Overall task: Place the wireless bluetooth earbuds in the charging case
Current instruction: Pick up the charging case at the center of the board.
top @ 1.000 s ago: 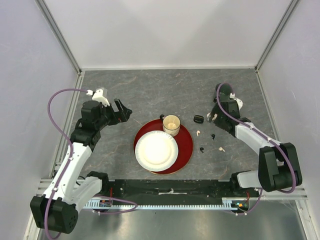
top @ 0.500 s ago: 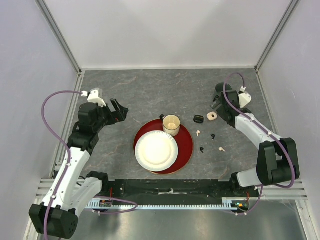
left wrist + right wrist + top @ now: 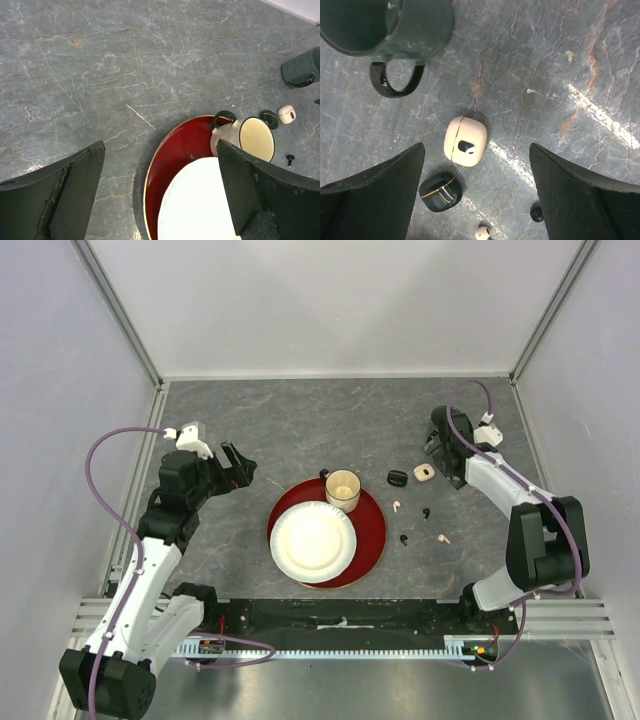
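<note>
Two charging cases lie right of the red tray: a white one (image 3: 424, 472) (image 3: 465, 141) and a black one with a gold seam (image 3: 397, 478) (image 3: 440, 192), both with lids down. The earbuds lie loose on the table nearer the arms: white (image 3: 397, 506) (image 3: 482, 232), black (image 3: 426, 512) (image 3: 536, 214), black (image 3: 404, 538), white (image 3: 442, 537). My right gripper (image 3: 442, 462) (image 3: 476, 148) hangs open above the white case, touching nothing. My left gripper (image 3: 240, 468) (image 3: 160, 146) is open and empty, left of the tray.
A red tray (image 3: 371, 530) (image 3: 175, 155) holds a white paper plate (image 3: 313, 541) and a cream cup with a black handle (image 3: 342, 488) (image 3: 255, 137). A dark green mug (image 3: 385, 25) (image 3: 300, 74) stands just beyond the white case, under my right arm.
My right gripper has drawn back toward the far right, uncovering the white case, which stays on the table. The left arm shifted slightly left.
</note>
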